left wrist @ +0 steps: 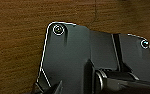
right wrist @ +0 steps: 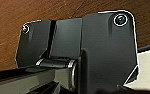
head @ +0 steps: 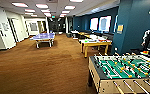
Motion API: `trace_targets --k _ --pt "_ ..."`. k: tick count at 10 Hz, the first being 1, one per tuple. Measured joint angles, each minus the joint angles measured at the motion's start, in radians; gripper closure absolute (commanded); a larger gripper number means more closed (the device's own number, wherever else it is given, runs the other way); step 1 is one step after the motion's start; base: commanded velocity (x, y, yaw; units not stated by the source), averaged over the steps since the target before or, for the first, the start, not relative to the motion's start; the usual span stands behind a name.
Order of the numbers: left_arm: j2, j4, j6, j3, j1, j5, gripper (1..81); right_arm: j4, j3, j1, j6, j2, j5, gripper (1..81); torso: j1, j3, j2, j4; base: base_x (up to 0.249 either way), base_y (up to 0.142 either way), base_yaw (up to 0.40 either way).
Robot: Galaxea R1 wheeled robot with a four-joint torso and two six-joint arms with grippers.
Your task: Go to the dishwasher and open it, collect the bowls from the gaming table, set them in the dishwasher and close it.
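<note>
In the head view the gaming table (head: 94, 43), white-topped with a yellow edge and yellow legs, stands at mid-right along the blue wall, some way ahead across the carpet. Small things lie on its top, but I cannot make out the bowls among them. The dishwasher is out of view. Both wrist views look down on brown carpet past the robot's own dark plates.
A table-football table (head: 123, 72) with a green field stands close at the lower right. A blue table-tennis table (head: 44, 37) stands further off at centre-left. Brown carpet (head: 41, 67) stretches ahead and to the left. White walls and doors line the left side; a blue pillar (head: 131, 25) rises at right.
</note>
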Motion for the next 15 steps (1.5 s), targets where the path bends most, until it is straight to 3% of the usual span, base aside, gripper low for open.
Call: trace_targets --k 15 --pt "0.001 0.0 0.0 -0.001 0.005 -0.001 1.0 0.0 -0.001 -0.003 0.0 0.005 -0.001 1.0 -0.002 0.0 -0.001 0.0 0.123 0.088 0.0"
